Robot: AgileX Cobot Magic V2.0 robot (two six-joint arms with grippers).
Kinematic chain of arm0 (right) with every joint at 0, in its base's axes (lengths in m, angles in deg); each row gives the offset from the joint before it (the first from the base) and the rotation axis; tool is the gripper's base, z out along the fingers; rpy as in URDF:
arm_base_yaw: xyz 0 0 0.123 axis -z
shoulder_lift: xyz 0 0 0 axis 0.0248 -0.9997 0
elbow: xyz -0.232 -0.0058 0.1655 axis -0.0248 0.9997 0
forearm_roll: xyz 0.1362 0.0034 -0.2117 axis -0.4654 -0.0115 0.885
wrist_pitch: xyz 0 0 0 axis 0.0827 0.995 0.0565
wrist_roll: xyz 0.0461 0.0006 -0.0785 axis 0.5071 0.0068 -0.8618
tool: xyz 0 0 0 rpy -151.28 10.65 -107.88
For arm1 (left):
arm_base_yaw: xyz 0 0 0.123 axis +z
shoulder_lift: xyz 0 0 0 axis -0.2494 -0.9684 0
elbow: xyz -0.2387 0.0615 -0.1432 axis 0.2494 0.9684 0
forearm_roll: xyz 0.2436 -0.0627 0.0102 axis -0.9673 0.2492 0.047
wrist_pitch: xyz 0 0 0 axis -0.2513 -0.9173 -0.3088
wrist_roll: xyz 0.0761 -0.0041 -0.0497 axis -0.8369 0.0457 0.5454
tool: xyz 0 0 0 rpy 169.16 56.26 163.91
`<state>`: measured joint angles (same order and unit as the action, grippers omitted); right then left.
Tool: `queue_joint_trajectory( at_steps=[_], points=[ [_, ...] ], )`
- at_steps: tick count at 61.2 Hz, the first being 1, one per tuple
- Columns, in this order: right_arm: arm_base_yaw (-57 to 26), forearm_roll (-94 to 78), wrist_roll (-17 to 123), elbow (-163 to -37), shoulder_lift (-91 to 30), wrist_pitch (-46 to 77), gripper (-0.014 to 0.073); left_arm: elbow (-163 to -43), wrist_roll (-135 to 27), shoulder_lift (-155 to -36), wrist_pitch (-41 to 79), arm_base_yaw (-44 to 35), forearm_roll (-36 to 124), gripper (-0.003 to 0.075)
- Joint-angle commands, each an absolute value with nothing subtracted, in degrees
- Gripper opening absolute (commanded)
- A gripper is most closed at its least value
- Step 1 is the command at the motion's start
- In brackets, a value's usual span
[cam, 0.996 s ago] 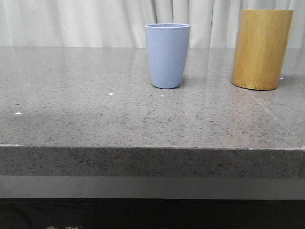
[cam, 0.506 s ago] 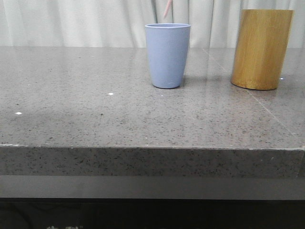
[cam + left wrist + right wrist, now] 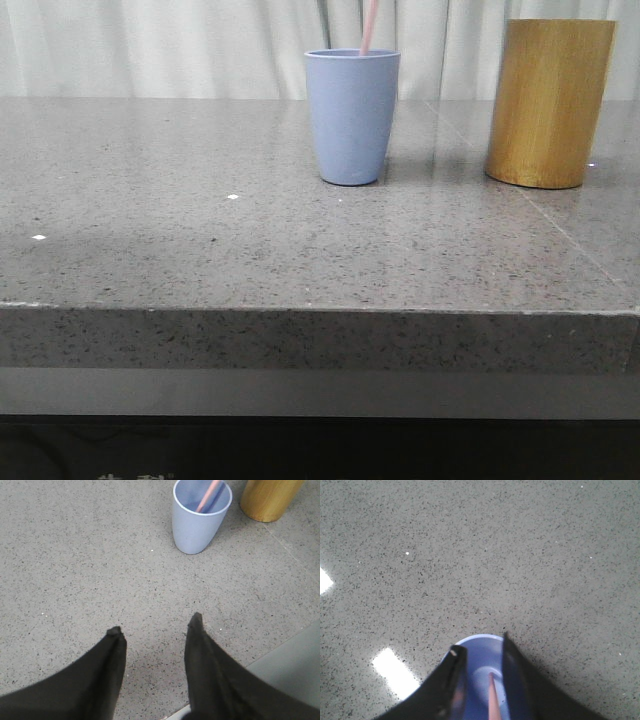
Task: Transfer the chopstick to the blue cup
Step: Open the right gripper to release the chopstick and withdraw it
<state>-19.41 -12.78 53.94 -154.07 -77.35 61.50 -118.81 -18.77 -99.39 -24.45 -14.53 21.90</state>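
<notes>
One chopstick (image 3: 368,27) stands in one blue cup (image 3: 351,117); left fingers (image 3: 117,635) apart, right fingers' (image 3: 456,656) grip unclear.

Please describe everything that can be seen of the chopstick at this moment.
The chopstick is a thin, straight, pale pink stick with a smooth look. It leans steeply, its lower end inside the blue cup, down near the cup's bottom, and its upper part rising past the rim and out of the front view. The right gripper hangs directly over the cup, the stick between its fingers; whether they press it cannot be told.
</notes>
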Motion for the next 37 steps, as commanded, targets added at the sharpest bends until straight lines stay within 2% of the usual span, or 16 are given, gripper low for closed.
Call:
queue_joint_trajectory(
  at_steps=[1,8,24,37],
  points=[
    [-19.3,-12.0,53.3,-155.9,-73.2,58.6,0.037,-120.3,-18.3,-98.4,-20.8,-14.3,22.7,0.0295],
    [-19.3,-8.3,55.8,-155.9,-70.2,60.4,0.037,-120.3,-18.3,-98.4,-21.0,-14.3,22.7,0.0294],
    [-19.3,3.2,70.7,-155.1,-58.5,67.8,0.037,-120.3,-18.3,-98.4,-21.3,-14.3,22.9,0.0295],
    [-19.3,3.5,74.2,-142.6,-45.9,66.5,0.037,-120.3,-18.3,-98.4,-21.3,-14.3,22.9,0.0295]
  ],
)
